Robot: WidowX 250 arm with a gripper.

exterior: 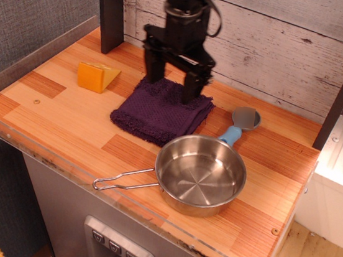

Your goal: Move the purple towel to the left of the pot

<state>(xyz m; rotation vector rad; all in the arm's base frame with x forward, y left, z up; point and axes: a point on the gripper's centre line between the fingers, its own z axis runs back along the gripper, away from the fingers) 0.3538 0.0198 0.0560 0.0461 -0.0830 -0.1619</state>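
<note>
The purple towel (159,116) lies folded on the wooden counter, just behind and left of the pot (200,175). The pot is a shiny shallow steel pan near the front edge, its wire loop handle (123,179) pointing left. My black gripper (171,91) hangs open over the towel's back edge, one finger on each side of the towel's rear part, tips at or just above the cloth. It holds nothing.
A yellow-orange wedge (96,76) sits at the back left. A grey scoop with a blue handle (241,124) lies right of the towel, touching the pot's rim. A dark post (110,8) stands at the back left and a wood plank wall behind.
</note>
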